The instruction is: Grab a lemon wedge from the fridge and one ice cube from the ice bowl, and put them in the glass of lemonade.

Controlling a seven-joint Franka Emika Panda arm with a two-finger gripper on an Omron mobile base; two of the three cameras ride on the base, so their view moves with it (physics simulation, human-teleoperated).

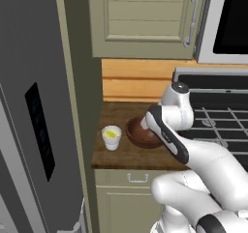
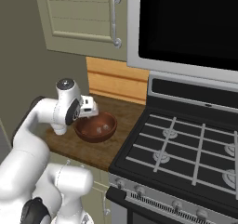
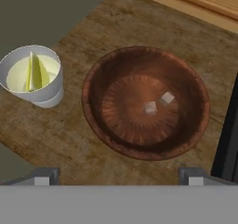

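Reddish-brown wooden ice bowl [image 1: 143, 134] sits on the plank counter [image 1: 121, 157], just right of the small whitish glass of lemonade [image 1: 111, 137]; my wrist hangs over the bowl's right rim. Right base view: my gripper [image 2: 91, 112] hovers above the bowl's far-left rim, stove [image 2: 186, 148] close alongside. Hand view: fingertips [image 3: 45, 176] spread wide, empty; two ice cubes [image 3: 150, 108] lie straight ahead at bowl centre. Yellow lemon wedge [image 3: 33, 72] already stands in the glass, left.

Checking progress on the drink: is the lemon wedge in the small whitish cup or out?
In: the yellow lemon wedge stands in the small whitish cup's pale yellow liquid.
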